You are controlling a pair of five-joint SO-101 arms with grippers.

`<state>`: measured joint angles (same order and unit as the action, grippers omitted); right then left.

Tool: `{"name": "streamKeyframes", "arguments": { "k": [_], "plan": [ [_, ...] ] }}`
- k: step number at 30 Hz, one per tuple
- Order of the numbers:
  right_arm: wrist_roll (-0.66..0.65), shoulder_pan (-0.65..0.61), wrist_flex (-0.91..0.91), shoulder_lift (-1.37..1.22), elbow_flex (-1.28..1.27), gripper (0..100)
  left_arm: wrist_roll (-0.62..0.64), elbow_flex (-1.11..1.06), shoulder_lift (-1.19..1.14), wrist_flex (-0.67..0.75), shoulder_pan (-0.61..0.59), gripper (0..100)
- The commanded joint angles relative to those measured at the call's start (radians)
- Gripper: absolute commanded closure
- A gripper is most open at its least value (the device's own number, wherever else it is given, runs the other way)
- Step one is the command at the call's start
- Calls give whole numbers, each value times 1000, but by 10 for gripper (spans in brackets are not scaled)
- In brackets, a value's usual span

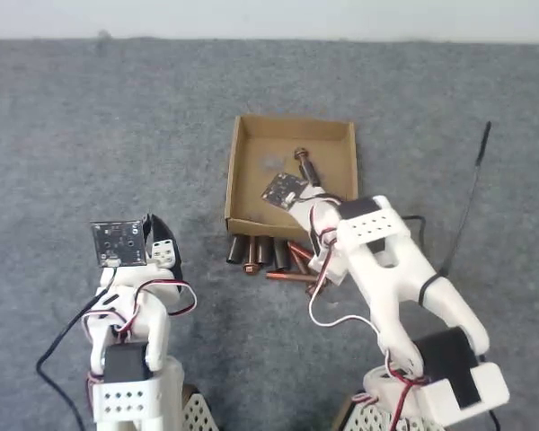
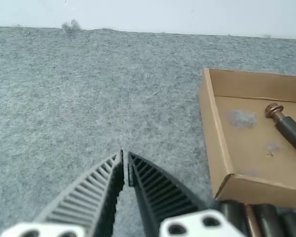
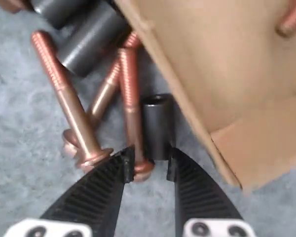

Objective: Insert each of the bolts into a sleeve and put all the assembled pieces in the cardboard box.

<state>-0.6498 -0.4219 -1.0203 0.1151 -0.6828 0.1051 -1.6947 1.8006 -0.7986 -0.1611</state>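
Observation:
The cardboard box (image 1: 251,171) lies open on the carpet with one bolt-in-sleeve piece (image 1: 307,167) inside; the left wrist view shows the piece (image 2: 289,126) in the box (image 2: 214,123) too. Loose copper bolts (image 3: 64,101) and dark sleeves (image 3: 89,32) lie in a pile (image 1: 268,255) against the box's near wall. My right gripper (image 3: 149,165) is open at the pile's right end, low over the carpet. Its tips straddle the end of one dark sleeve (image 3: 158,123) and a bolt head (image 3: 142,170). My left gripper (image 2: 126,170) is shut on nothing, held above bare carpet left of the box.
The box wall (image 3: 187,113) runs right beside the straddled sleeve. More sleeves (image 2: 246,215) lie beneath the box's near corner. Grey carpet (image 1: 99,126) stretches open to the left and behind. A black cable (image 1: 472,197) runs along the right.

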Motion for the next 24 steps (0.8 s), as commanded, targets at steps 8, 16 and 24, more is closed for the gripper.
{"name": "streamKeyframes", "arguments": {
  "k": [8,16,24],
  "plan": [
    [-110,50,185,-99,-2,894,-3,8,5,3,-2,987],
    [-110,50,127,-159,69,895,-3,8,5,3,-2,987],
    [-98,61,99,-148,57,993,-3,8,5,2,-2,987]
  ]
}}
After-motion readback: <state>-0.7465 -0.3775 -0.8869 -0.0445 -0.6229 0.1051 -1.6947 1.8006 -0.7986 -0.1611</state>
